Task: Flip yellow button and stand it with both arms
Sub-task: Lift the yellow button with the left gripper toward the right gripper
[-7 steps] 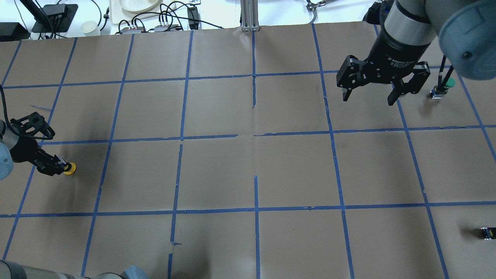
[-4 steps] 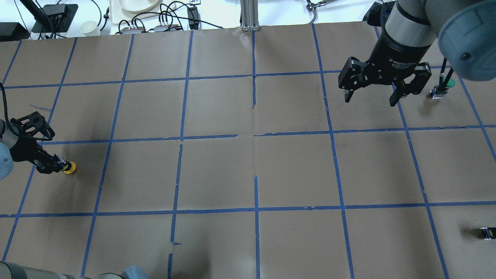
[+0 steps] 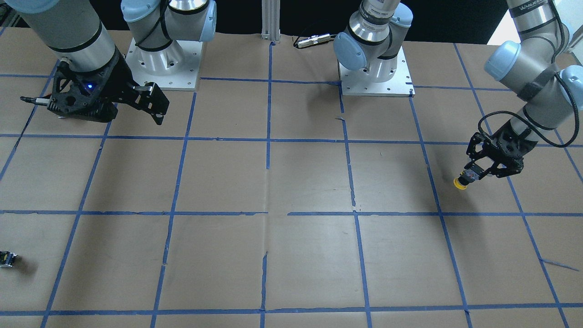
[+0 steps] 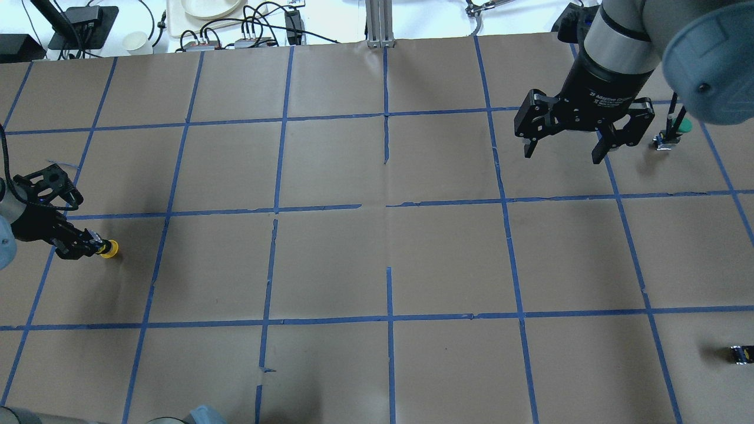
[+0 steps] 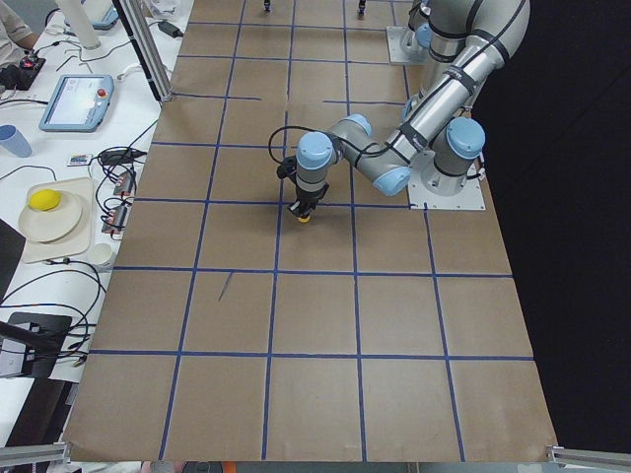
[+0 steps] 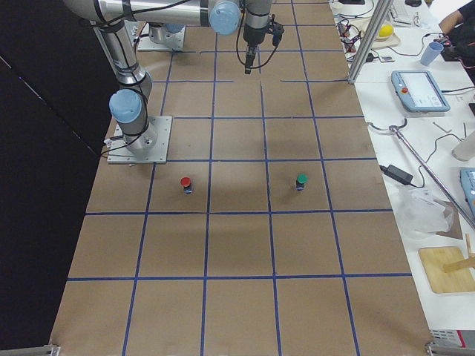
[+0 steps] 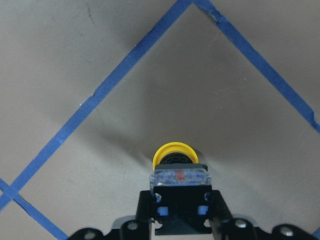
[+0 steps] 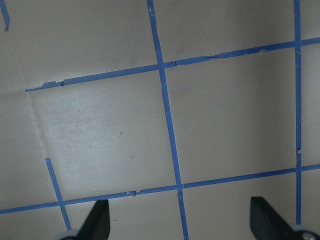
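Note:
The yellow button (image 4: 108, 249) is held by its black-and-grey base in my left gripper (image 4: 82, 246), at the overhead view's left edge. Its yellow cap sticks out past the fingertips, low over the brown paper. It does not touch the paper. The left wrist view shows the cap (image 7: 173, 154) and clear base just ahead of the shut left gripper (image 7: 180, 210). The button also shows in the front view (image 3: 460, 183) and the left view (image 5: 304, 218). My right gripper (image 4: 562, 153) hangs open and empty at the upper right. It also shows in the right wrist view (image 8: 182, 225).
A green-capped button (image 4: 680, 125) stands just right of the right gripper. A tiny dark block (image 4: 741, 353) lies at the lower right edge. A red-capped button (image 6: 185, 183) stands near the right arm's base. Blue tape lines grid the brown paper (image 4: 389, 259).
The left gripper has shifted slightly up the overhead view with the yellow button in it. The right gripper has held still and stays open.

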Available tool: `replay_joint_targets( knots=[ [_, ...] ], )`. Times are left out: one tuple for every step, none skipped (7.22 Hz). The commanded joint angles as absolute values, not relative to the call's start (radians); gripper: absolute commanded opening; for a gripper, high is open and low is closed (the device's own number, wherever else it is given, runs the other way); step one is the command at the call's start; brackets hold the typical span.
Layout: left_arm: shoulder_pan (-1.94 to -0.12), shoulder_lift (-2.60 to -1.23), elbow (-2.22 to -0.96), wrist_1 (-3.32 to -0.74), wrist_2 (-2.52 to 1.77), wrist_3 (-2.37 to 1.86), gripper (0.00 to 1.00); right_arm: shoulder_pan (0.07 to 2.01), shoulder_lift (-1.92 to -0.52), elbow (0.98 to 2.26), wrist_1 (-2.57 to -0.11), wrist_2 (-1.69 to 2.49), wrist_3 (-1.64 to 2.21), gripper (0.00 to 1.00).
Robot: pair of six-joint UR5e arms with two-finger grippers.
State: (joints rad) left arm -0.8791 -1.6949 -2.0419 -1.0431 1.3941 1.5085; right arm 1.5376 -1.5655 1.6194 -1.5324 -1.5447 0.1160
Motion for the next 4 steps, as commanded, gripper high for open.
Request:
replay_joint_targets(
  knots=[
    [-1.002, -1.608, -1.94, -1.311, 1.266, 1.458, 0.28, 1.536, -1.559, 1.62, -1.545, -1.542, 0.127, 1.0],
    [-1.072, -1.58, -1.862, -1.482, 1.171, 1.337, 0.28, 1.536, -1.559, 1.62, -1.531, -1.536, 0.127, 1.0],
    [-1.121, -1.588, -1.776, -1.608, 1.102, 1.192, 0.28, 1.54, -1.568, 1.627, -1.526, -1.532, 0.129, 1.0],
    [-1.173, -1.589, -1.737, -1.662, 1.039, 1.067, 0.28, 1.54, -1.559, 1.625, -1.534, -1.531, 0.162, 1.0]
  ],
)
